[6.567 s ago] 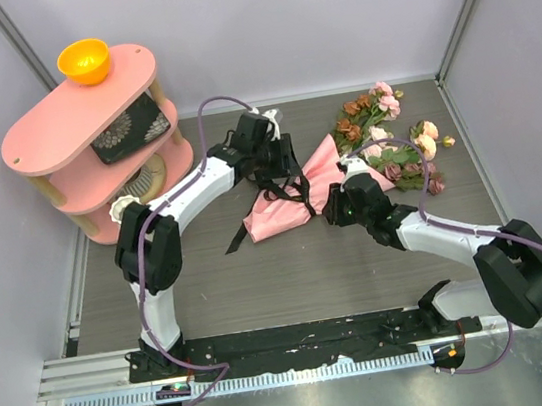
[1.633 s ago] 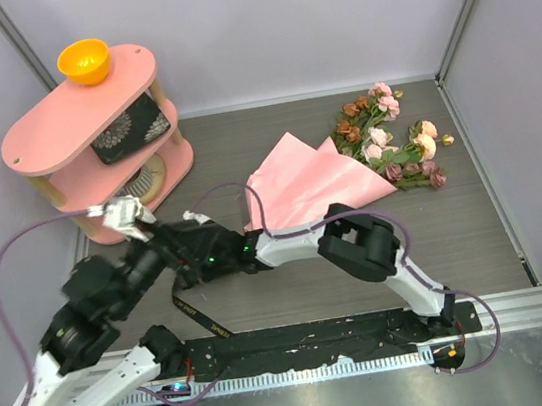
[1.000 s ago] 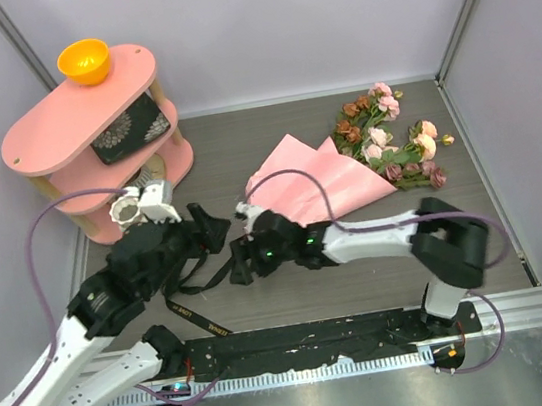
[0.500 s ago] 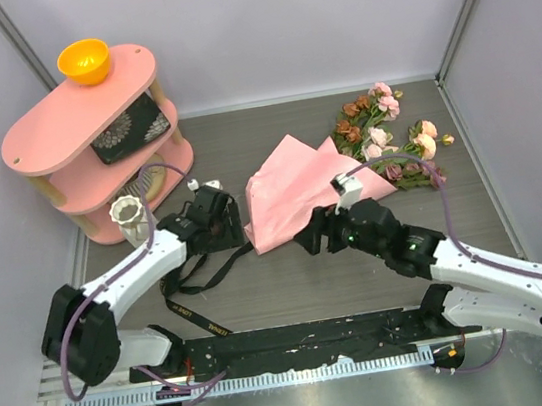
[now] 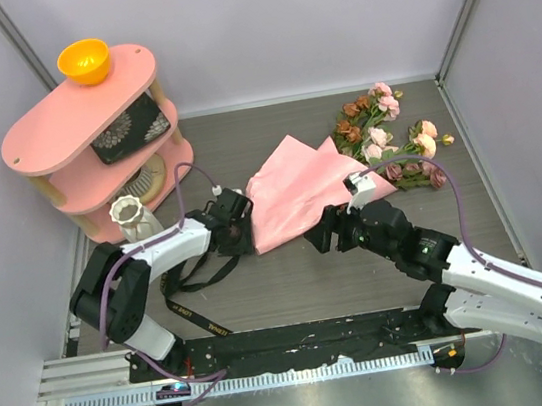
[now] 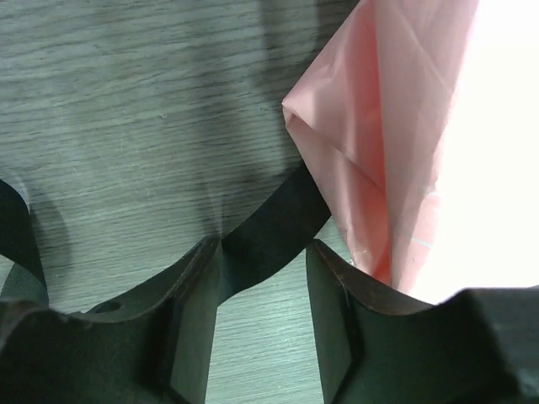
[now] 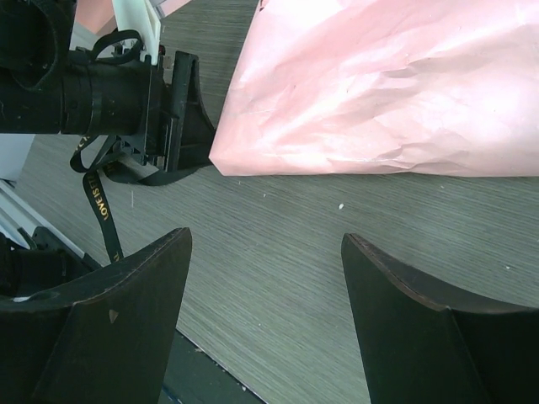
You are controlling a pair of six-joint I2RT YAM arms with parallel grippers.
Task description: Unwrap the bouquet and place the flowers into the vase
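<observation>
Pink paper (image 5: pixel 295 194) corner overlaps the ribbon (image 6: pixel 274 223) between parted left gripper (image 6: pixel 263 252) jaws; right gripper (image 7: pixel 265 244) gapes over table (image 7: pixel 286 219).

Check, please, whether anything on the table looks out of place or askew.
The black ribbon lies loose and looped on the table, one strand running between the left fingers. The pink paper lies rumpled and open, the flowers bare at its far end.

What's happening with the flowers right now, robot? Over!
Left end effector open, straddling black ribbon. Right end effector open, empty, beside pink paper. Flowers loose, none in vase. Paper lies between them.
</observation>
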